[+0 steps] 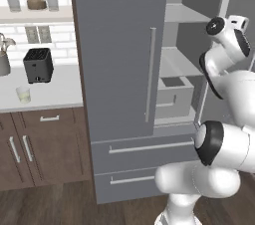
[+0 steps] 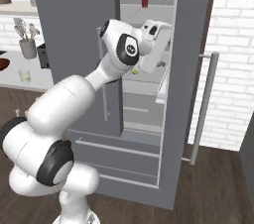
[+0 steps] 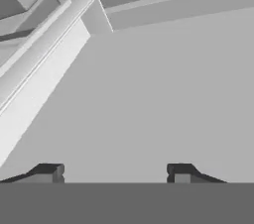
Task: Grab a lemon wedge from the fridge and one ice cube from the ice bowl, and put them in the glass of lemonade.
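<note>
The fridge [image 1: 119,45] stands with its right door [image 2: 193,69] swung open, and my arm reaches into the open half. In the hand view my gripper [image 3: 115,173] is open and facing the bare grey inner side of the fridge door, with nothing visible between the fingertips [image 3: 49,171]. A small yellow-green lemon wedge [image 2: 135,71] shows on a fridge shelf just under my wrist. The glass of lemonade [image 1: 23,94] sits on the white counter left of the fridge, also seen from the right base [image 2: 23,75]. The reddish-brown ice bowl [image 2: 2,63] peeks in at the far left edge. The ice cube is out of view.
A black toaster [image 1: 38,64] stands behind the glass. A grey bin [image 1: 174,94] sits on a lower fridge shelf and a red cup [image 2: 145,0] on the top one. A utensil cup [image 2: 28,47] is on the counter, and brown cupboards [image 1: 30,149] lie below.
</note>
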Available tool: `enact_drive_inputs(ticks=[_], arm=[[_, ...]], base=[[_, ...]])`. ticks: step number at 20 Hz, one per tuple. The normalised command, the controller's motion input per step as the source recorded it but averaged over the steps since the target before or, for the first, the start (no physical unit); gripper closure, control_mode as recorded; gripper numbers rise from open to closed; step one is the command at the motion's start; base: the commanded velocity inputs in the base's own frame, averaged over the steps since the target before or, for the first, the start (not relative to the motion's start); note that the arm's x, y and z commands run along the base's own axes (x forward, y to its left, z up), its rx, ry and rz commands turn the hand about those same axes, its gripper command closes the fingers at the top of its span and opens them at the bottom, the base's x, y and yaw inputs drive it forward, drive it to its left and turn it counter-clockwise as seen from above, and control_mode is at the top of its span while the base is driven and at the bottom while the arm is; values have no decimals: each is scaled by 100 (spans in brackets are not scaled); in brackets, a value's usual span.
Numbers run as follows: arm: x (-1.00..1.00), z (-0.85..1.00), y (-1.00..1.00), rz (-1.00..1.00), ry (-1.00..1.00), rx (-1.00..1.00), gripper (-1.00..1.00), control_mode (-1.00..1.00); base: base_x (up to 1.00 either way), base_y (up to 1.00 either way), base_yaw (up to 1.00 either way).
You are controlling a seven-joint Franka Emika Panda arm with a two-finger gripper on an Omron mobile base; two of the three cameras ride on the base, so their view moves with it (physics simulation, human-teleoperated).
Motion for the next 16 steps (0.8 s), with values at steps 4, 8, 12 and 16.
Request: enact_drive_inputs(ticks=[4,8,12,16], arm=[[-29,-19,-100,-17,-16,15,-100,-100],[-100,-1,-31,-1,-52,5,-100,-100],[-100,-3,65,0,-56,5,-100,-100],[-100,-2,82,0,-41,10,-100,-100]], base=[[0,0,0],[0,0,0],[0,0,0],[0,0,0]])
